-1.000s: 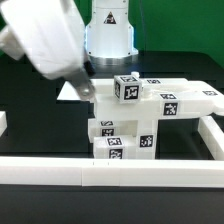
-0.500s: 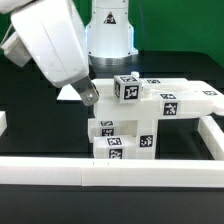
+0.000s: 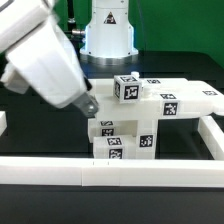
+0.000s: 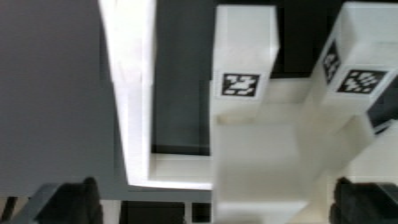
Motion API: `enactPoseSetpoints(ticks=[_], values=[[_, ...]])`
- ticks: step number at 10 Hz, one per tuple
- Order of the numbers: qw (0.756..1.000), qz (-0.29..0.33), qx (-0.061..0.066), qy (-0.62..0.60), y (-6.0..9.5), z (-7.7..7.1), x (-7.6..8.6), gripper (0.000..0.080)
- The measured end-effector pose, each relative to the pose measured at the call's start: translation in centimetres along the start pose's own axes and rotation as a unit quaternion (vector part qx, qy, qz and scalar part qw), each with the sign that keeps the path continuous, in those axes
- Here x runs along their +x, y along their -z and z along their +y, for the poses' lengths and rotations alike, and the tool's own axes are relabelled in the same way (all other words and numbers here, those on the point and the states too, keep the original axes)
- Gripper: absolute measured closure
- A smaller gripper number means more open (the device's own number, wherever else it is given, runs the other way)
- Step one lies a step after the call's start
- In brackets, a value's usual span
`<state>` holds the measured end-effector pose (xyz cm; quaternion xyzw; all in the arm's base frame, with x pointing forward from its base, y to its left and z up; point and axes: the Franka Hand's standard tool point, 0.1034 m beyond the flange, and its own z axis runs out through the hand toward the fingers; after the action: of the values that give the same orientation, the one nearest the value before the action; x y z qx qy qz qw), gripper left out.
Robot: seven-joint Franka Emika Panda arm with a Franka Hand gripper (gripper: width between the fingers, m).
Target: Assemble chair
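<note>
While the chair [image 3: 135, 118] is not done yet, a good part of it looks built. It sits in the middle of the black table [image 3: 40, 140], inside the white rails [image 3: 60, 170].

Some parts are already put together in one pile. A flat slab [image 3: 188, 92] lies on top. A small block [image 3: 127, 88] with a tag stands on the slab's end at the exterior view's left. Under the slab are the leg blocks [image 3: 115, 140], packed close and touching each other. I think these parts are joined, but I cannot see how tight the joins are.

It does not look like a chair you could sit on. My guess is that more parts have to go on, or that parts must be pushed in or turned. I cannot see any loose parts lying on the table, so I cannot tell what comes next.

The gripper [image 3: 88, 103] hangs just beside the pile, on the exterior view's left, near the small block. Its two fingers [image 4: 71, 200] are spread wide apart. In the wrist view a long white part of the chair shows below, between them. They are not squeezing it, and the gripper holds nothing.

So some work is done and some is left.
</note>
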<state>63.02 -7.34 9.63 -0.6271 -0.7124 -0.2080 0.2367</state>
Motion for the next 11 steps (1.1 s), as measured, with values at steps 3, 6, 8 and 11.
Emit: enactPoseSetpoints(ticks=[3,6,8,11], values=[[1.000,-0.002,0.006,-0.001,-0.2,0.8,1.3,0.0150],[1.000,-0.012,0.000,0.008,1.5,1.1,2.2,0.0150],[1.000,-0.005,0.004,0.001,1.1,0.6,1.5,0.0150],[0.998,0.058,0.031,-0.017,1.1,-0.5,1.1,0.0150]])
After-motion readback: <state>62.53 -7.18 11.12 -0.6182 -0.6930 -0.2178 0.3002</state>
